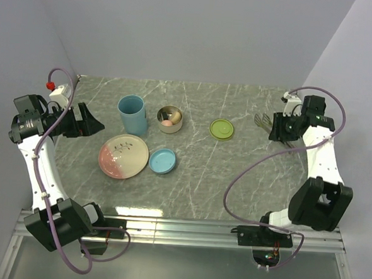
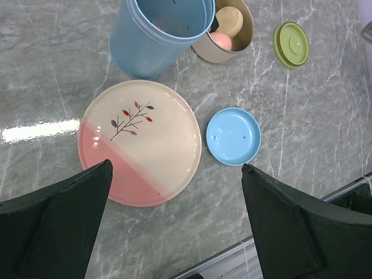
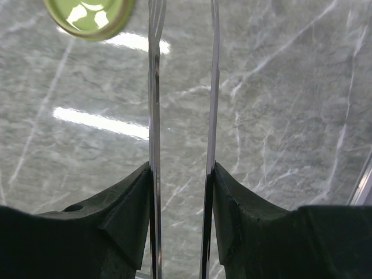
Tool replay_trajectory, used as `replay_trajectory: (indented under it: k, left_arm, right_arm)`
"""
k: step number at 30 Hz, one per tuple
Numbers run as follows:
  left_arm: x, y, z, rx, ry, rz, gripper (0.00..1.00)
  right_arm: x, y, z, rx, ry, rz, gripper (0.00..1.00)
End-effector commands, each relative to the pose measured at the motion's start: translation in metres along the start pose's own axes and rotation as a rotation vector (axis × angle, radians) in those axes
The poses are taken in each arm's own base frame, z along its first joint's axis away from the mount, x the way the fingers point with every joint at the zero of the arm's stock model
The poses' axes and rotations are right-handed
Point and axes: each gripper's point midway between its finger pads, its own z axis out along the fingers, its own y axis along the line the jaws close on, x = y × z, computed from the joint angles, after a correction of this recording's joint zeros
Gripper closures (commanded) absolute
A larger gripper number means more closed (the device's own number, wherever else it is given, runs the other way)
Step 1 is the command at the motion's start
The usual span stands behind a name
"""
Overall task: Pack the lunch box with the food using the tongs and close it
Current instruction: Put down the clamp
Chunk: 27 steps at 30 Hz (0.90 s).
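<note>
My right gripper (image 3: 181, 171) is shut on the tongs (image 3: 154, 87), one finger pressing the outside of each silver arm, with a gap between the arms. In the top view the right gripper (image 1: 280, 127) holds the tongs (image 1: 263, 122) at the far right, their tips pointing left. The round tan lunch box tin (image 2: 247, 35) holds food: a pale beige egg (image 2: 229, 20) and a pink piece (image 2: 221, 40). A green lid (image 1: 222, 128) lies right of the tin (image 1: 169, 119). My left gripper (image 2: 176, 168) hangs open to the left of the plate; it sits at the far left (image 1: 92, 122).
A tall blue cup (image 1: 131, 114) stands left of the tin. The pink-and-cream plate (image 1: 123, 156) carries nothing. A small blue lid (image 1: 162, 161) lies right of the plate. The table's front rail (image 2: 244, 256) runs well in front of the left gripper.
</note>
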Motion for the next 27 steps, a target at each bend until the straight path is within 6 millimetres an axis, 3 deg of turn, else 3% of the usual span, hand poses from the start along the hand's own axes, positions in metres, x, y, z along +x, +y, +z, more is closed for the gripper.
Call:
replay_trajectory:
  k: [1,13,27]
  left_arm:
    - [-0.008,-0.007,-0.003,0.035,-0.024,0.038,0.01]
    - [-0.005,0.0,0.001,0.022,-0.015,0.027,0.01]
    - [-0.006,0.003,0.006,0.033,-0.016,0.014,0.01]
  right_arm:
    - [-0.001,-0.013,0.019,-0.006,-0.014,-0.031,0.51]
    - [0.015,-0.034,0.071,-0.007,0.064,0.011,0.5]
    - [0.044,-0.04,0.093,-0.015,0.157,-0.009,0.46]
